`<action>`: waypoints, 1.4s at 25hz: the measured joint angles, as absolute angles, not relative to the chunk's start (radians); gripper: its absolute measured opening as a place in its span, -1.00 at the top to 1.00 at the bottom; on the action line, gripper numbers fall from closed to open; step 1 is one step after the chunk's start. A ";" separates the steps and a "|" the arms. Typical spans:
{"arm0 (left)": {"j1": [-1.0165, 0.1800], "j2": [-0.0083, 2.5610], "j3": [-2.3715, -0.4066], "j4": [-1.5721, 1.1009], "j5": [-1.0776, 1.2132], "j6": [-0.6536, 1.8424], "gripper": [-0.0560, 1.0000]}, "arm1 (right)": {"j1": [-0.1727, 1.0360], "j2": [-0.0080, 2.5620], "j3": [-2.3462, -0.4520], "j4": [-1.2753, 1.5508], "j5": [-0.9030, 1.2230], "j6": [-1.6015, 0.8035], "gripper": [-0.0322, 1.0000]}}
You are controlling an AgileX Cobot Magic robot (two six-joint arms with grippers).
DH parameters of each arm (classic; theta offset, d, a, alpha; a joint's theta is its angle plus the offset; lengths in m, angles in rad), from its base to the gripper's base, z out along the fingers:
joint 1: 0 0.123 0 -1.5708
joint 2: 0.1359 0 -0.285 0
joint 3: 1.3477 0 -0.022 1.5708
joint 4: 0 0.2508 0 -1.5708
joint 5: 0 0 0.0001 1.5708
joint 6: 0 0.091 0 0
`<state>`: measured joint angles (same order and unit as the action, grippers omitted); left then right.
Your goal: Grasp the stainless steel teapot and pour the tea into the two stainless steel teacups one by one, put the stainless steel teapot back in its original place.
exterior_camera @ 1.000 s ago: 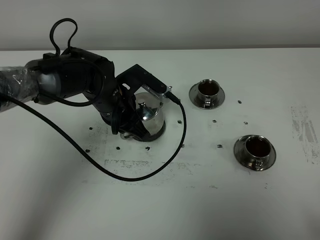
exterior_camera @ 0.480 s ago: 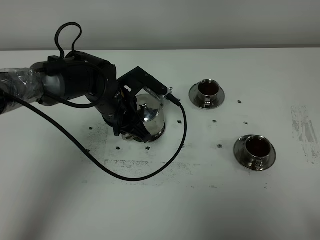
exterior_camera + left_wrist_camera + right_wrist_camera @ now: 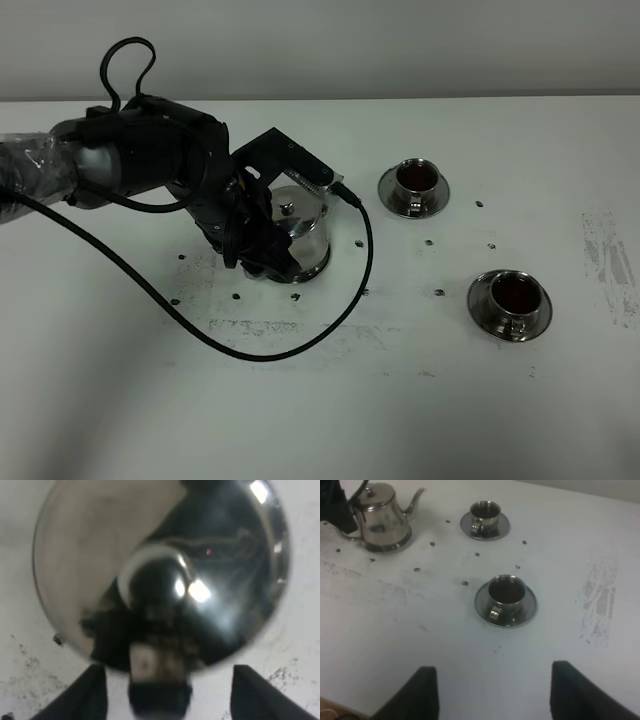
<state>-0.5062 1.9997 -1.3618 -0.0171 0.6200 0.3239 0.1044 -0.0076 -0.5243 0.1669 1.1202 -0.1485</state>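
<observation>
Exterior high: teapot (image 3: 297, 232) on the table, left of both filled teacups (image 3: 415, 178) (image 3: 513, 292); pouring looks done.
Left wrist: left gripper (image 3: 167, 690) fingers parted below the teapot.
Right wrist: right gripper (image 3: 492, 690) parted, empty, near the teacups; withdrawal remains.

High exterior camera overlooks the table (image 3: 330, 420); left wrist views the teapot (image 3: 165, 575) closely; right wrist, farther back, shares it.

Shiny silver teapot (image 3: 380, 517) and teacups (image 3: 506, 594) holding seemingly dark brown tea.
</observation>
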 joint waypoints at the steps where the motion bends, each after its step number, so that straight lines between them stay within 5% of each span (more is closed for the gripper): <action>1: -0.506 1.990 -1.362 -0.017 0.621 0.324 -0.13 | 0.104 -0.008 -0.524 0.167 1.120 -0.148 0.02; 19: -0.493 1.484 -1.362 0.000 0.808 0.286 -0.17 | 0.104 -0.008 -0.524 0.167 1.120 -0.148 0.02; 35: -0.172 1.165 -1.300 0.008 1.193 0.017 -0.17 | 0.104 -0.008 -0.524 0.167 1.120 -0.148 0.02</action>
<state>-0.1719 1.1649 -1.3002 0.0081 1.1934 0.0167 0.1044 -0.0076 -0.5243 0.1669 1.1202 -0.1485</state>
